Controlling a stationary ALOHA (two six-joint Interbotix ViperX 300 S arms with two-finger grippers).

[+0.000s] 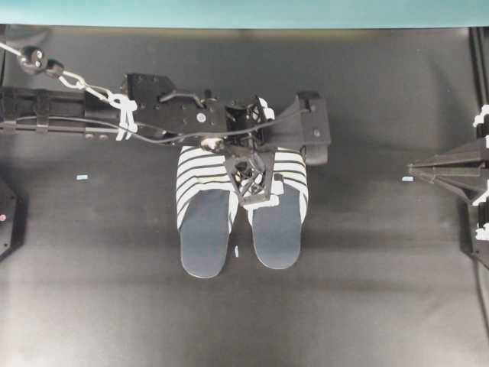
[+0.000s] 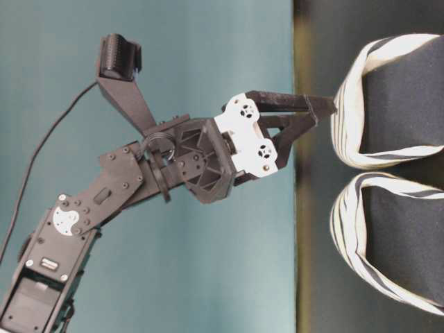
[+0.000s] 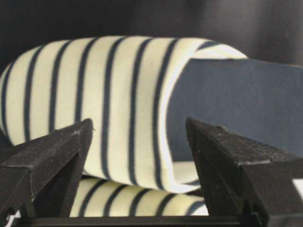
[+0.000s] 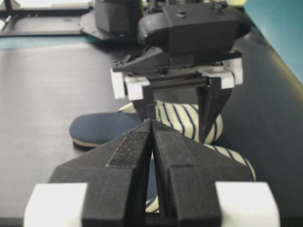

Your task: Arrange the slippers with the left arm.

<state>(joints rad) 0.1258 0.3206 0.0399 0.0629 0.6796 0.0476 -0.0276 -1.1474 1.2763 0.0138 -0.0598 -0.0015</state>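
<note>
Two striped slippers lie side by side on the black table, toes toward the far edge. The left slipper [image 1: 205, 225] and the right slipper [image 1: 279, 225] almost touch. My left gripper [image 1: 260, 191] hangs over the gap between their striped uppers, open. In the left wrist view its fingers [image 3: 57, 156] stand wide on either side of one slipper's striped upper [image 3: 118, 104], apart from it. The table-level view shows the left gripper [image 2: 316, 114] just off the striped toe [image 2: 350, 111]. My right gripper [image 4: 152, 122] is shut and empty, parked at the right edge [image 1: 416, 170].
The left arm [image 1: 92, 115], with its cables and white ties, stretches in from the left over the slippers' toes. Small pale tape marks [image 1: 82, 177] lie on the black table [image 1: 114, 306]. A teal wall [image 1: 244, 11] runs along the far edge.
</note>
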